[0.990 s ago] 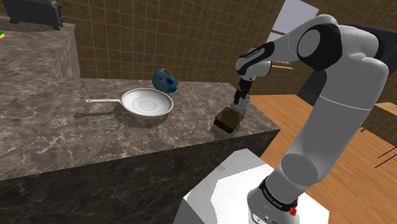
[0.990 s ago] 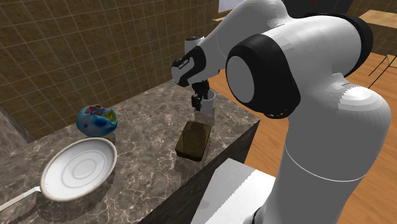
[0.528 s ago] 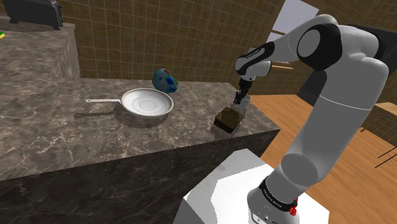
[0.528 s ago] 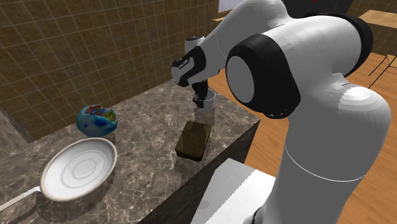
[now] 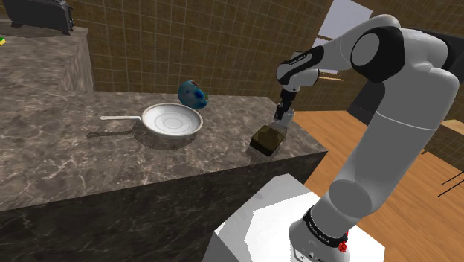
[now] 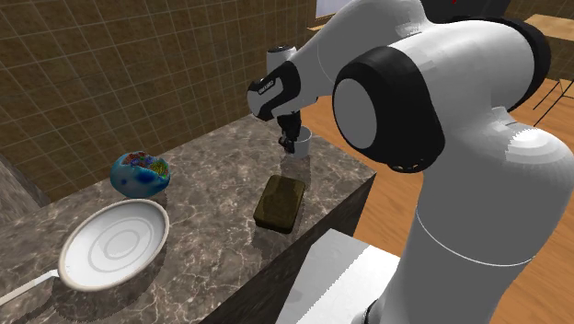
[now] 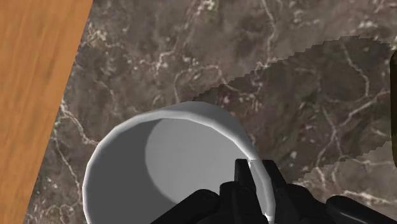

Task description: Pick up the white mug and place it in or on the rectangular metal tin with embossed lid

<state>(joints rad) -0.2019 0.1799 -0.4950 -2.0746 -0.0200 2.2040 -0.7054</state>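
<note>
The black end effector (image 7: 254, 175) is clenched on the rim of the plain white round mug (image 7: 159, 159), with one finger inside and one outside. The arm has gone up a little since a moment ago, so the mug now sits a bit higher over the dark marble bench (image 6: 202, 184), near its far corner. The dark brown flat rectangular tin (image 6: 280, 202) lies just beside it, closer to the stand. I think the lift has begun. Next the mug must travel over the tin.
</note>
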